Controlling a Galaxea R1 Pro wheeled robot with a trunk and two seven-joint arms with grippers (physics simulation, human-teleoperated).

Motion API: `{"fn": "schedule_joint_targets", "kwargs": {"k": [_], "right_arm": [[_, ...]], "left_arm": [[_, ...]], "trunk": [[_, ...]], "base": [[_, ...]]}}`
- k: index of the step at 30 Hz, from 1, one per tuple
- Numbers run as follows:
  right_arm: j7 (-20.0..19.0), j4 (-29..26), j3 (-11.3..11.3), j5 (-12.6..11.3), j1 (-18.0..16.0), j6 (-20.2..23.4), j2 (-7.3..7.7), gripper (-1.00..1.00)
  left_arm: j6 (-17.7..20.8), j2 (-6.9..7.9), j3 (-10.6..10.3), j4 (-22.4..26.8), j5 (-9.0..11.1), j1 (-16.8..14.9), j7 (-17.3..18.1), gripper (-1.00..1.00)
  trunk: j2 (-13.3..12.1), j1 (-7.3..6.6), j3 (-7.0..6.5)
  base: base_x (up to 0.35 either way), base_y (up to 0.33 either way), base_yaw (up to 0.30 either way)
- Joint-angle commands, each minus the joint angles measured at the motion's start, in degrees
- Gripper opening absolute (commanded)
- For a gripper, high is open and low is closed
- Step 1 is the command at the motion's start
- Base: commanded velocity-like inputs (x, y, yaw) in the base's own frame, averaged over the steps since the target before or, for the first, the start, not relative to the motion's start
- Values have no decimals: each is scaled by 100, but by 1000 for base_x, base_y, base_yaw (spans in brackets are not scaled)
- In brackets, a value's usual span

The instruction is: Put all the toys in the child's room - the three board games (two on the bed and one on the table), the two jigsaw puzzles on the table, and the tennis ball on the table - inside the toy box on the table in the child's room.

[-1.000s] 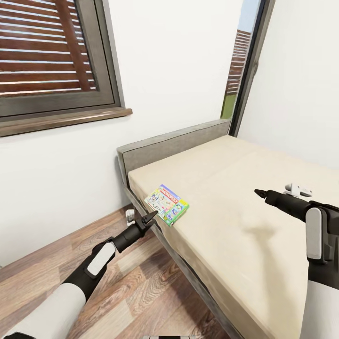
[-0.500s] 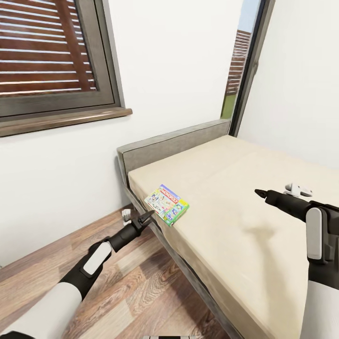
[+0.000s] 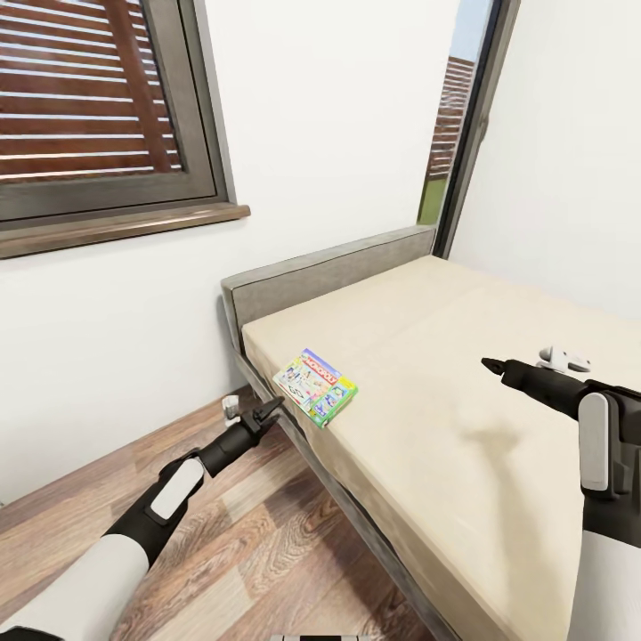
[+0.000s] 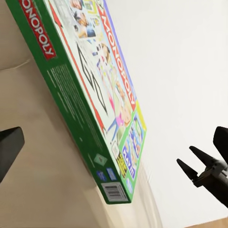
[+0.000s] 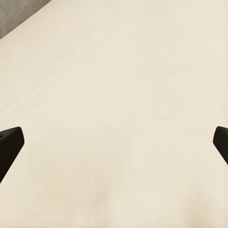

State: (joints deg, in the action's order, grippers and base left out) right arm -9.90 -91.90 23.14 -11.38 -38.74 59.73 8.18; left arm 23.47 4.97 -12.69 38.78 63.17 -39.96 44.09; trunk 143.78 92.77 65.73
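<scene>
The left gripper (image 3: pixel 270 410) is hovering with jaws spread wide beside the board game (image 3: pixel 315 385), touching nothing. The right gripper (image 3: pixel 492 363) is hanging spread and empty over the bed (image 3: pixel 463 445).

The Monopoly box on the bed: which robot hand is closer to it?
Left. The left gripper sits just off the Monopoly box's near corner, beside the bed; the right gripper hovers farther away over the mattress.
</scene>
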Motion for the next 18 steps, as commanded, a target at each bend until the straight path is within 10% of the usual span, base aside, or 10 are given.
{"fn": "schedule_joint_targets", "kwargs": {"k": [1,18], "right_arm": [[-12,-3,7,-9,-4,27,2,100],[-12,-3,5,-8,-6,27,3,100]], "left_arm": [[45,7,11,-17,54,-4,9,100],[52,48,151,-99,15,-18,37,100]], "trunk": [[2,-1,5],[2,-1,5]], "base": [[0,0,0],[0,0,-3]]}}
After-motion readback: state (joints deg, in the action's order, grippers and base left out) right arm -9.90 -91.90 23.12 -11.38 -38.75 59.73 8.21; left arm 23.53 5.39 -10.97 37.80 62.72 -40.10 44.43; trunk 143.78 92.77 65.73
